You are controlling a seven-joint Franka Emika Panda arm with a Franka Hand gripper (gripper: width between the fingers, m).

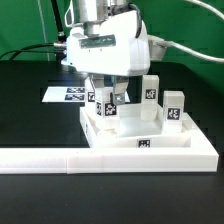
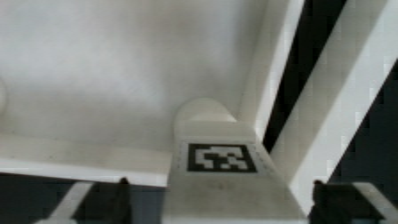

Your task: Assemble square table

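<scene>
The square white tabletop point(image 1: 135, 128) lies flat with a tag on its front edge. Four white legs with tags stand on it: two point(image 1: 106, 110) near the exterior view's left, one point(image 1: 150, 90) at the back, one point(image 1: 174, 108) at the right. My gripper point(image 1: 107, 103) is low over the front left leg, a finger on each side. In the wrist view that leg point(image 2: 219, 158) stands on the tabletop point(image 2: 107, 90) between my dark fingertips point(image 2: 116, 200), with a gap on both sides. The gripper point(image 2: 222, 205) is open.
A long low white L-shaped wall point(image 1: 60, 158) runs along the front and up the exterior view's right side point(image 1: 205, 145), against the tabletop. The marker board point(image 1: 68, 95) lies on the black table behind the gripper, at the left. Cables hang behind the arm.
</scene>
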